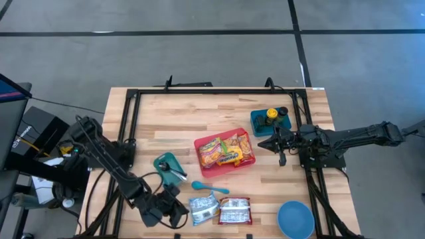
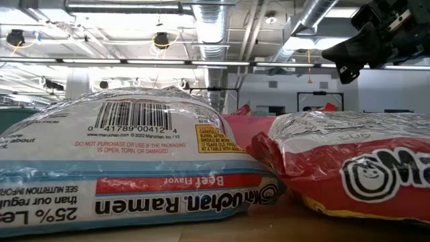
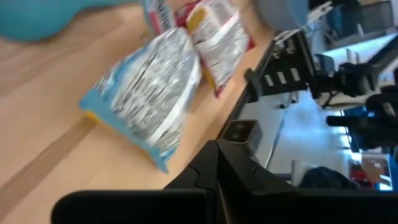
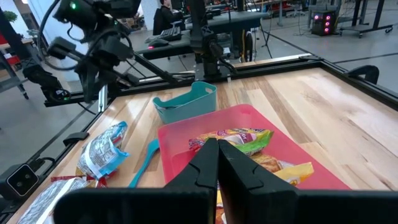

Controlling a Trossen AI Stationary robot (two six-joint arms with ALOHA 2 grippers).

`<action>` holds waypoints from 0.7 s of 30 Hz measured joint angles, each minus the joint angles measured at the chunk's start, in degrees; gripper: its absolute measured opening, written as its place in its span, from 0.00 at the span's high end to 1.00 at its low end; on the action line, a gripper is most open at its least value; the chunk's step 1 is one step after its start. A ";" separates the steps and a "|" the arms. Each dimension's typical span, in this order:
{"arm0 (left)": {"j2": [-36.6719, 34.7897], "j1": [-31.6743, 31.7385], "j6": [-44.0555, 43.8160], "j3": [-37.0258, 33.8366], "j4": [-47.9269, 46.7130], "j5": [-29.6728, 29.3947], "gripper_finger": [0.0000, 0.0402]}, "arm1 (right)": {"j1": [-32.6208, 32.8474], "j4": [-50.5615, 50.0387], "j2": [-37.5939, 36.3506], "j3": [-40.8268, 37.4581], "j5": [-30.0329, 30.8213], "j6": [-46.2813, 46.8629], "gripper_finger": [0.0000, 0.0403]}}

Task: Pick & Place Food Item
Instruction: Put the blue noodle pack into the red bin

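Two ramen packets lie flat near the table's front edge, a blue one (image 1: 204,209) (image 3: 146,93) and a red one (image 1: 234,211) (image 3: 217,37). My left gripper (image 1: 180,212) (image 3: 217,165) is shut and hovers just left of the blue packet, apart from it. A red tray (image 1: 224,154) (image 4: 249,149) at the table's middle holds more packets. My right gripper (image 1: 264,144) (image 4: 211,155) is shut and waits just to the right of the tray. The low view shows the blue packet (image 2: 134,161) and the red packet (image 2: 356,168) close up.
A small teal bin (image 1: 169,164) with a spoon stands left of the tray, and a blue spoon (image 1: 209,188) lies in front of it. A blue bowl (image 1: 295,220) sits front right, another teal bin (image 1: 270,119) back right. A black frame (image 1: 126,126) rims the table.
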 joint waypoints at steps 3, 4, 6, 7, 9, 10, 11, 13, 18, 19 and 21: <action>1.33 -0.31 -1.75 -0.02 -0.21 -0.17 1.00 | -0.01 0.00 -0.02 0.00 0.00 0.00 1.00; 1.98 -0.36 -1.88 0.03 0.36 -0.39 1.00 | 0.01 0.00 0.00 0.00 0.00 0.00 1.00; 3.55 -0.34 -3.33 0.09 0.21 -0.55 1.00 | -0.01 0.00 0.00 0.00 0.00 0.00 1.00; 4.26 -0.32 -4.13 -0.02 -0.01 -0.55 1.00 | -0.01 0.00 -0.01 0.00 0.00 0.00 1.00; 5.37 -0.10 -5.89 -0.02 0.32 -0.60 1.00 | -0.01 0.00 0.00 0.00 0.00 0.00 1.00; 5.70 -0.10 -6.13 -0.02 0.28 -0.65 1.00 | 0.01 0.00 0.00 0.00 0.00 0.00 1.00; 5.90 -0.10 -6.25 -0.02 0.29 -0.80 1.00 | 0.00 0.00 0.00 0.00 0.00 0.00 1.00; 6.10 -0.10 -7.21 -0.02 0.37 -0.87 1.00 | 0.00 0.00 0.00 0.00 0.00 0.00 1.00; 6.16 -0.05 -9.03 -0.02 0.29 -0.86 1.00 | -0.01 0.00 0.00 0.00 0.00 0.00 1.00; 6.16 -0.05 -9.03 -0.02 0.23 -0.86 1.00 | 0.00 0.00 0.00 0.00 0.00 0.01 1.00; 6.16 0.01 -8.07 -0.02 -0.06 -0.94 1.00 | 0.00 0.00 0.00 0.00 0.00 0.01 1.00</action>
